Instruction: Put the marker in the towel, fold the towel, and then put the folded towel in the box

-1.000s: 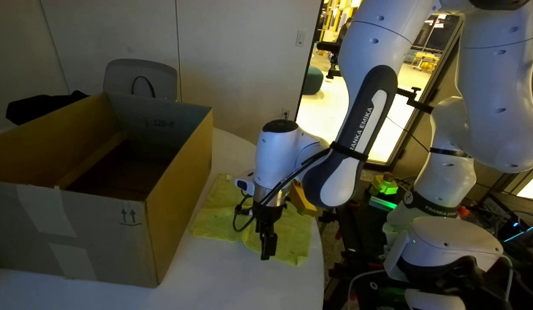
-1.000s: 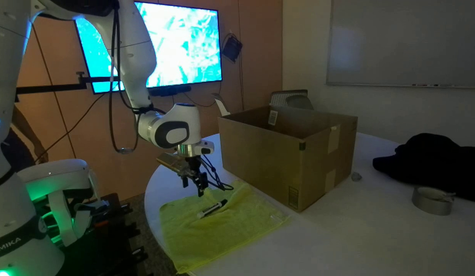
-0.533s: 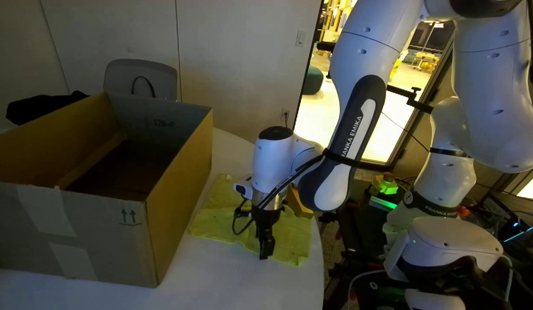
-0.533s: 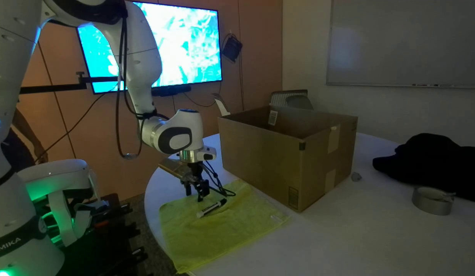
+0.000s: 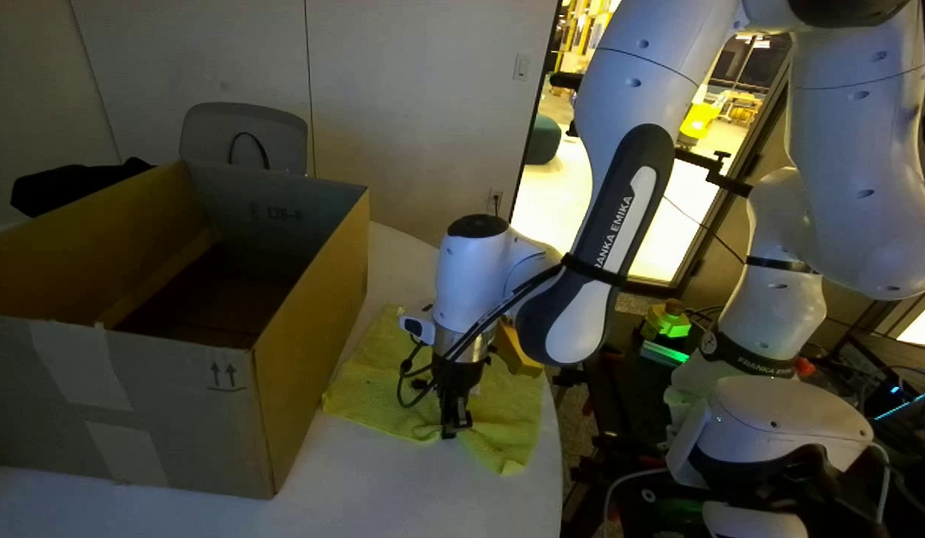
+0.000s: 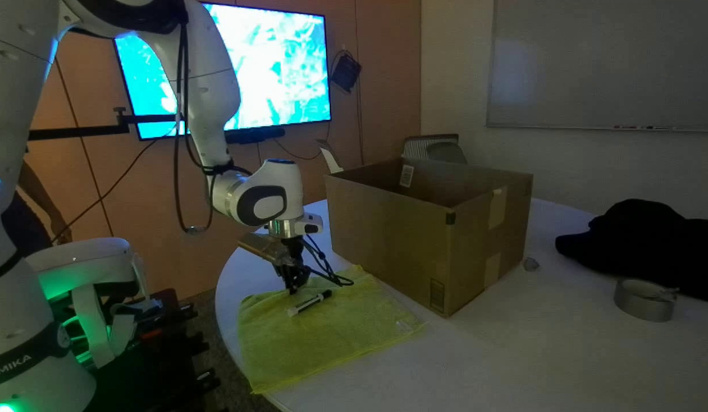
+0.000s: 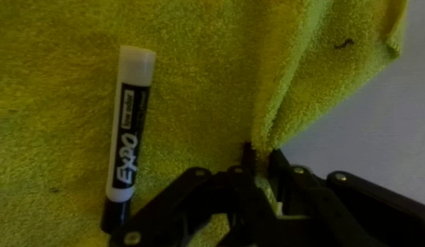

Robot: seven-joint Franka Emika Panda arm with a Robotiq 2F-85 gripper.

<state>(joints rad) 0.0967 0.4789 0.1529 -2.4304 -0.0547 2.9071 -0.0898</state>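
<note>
The yellow-green towel lies spread on the table beside the box, one edge pinched up into a fold. My gripper is shut on that edge, and cloth shows squeezed between its fingertips in the wrist view. In both exterior views the gripper points down at the towel's border. The marker, white with a black label and black cap, rests on top of the towel to the left of the fingers. It also shows in an exterior view as a short stick. The cardboard box stands upright with its top uncovered.
A grey tape roll, a black cloth item and a small grey lump are on the table beyond the box. The round table's edge runs close by the towel. A chair stands behind the box.
The gripper came down, then its jaws closed on the towel's edge and rose slightly. The towel has bunched at the grip, and the marker has shifted a little with the cloth.
</note>
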